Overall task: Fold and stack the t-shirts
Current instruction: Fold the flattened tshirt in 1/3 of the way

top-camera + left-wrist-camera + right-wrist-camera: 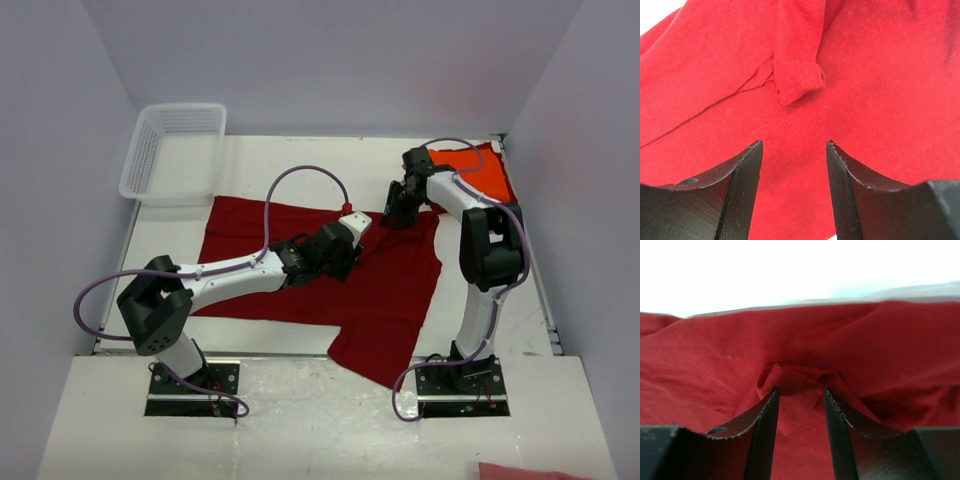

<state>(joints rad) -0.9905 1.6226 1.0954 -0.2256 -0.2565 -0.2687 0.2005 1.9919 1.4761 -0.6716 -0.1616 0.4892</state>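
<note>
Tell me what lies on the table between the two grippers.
Only the crimson t-shirt: in the top view its cloth runs unbroken from the left gripper to the right gripper, with no other thing on that stretch.

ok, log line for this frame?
crimson t-shirt: partly folded | left gripper: open above its middle | right gripper: astride a pucker at its far edge, grip unclear | orange t-shirt: far right corner

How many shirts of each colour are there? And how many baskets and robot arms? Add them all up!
Red t-shirt: 1
Orange t-shirt: 1
White basket: 1
Robot arms: 2, the left arm and the right arm
Total: 5
A pink bit at the bottom edge is cut off, so it is not counted.
</note>
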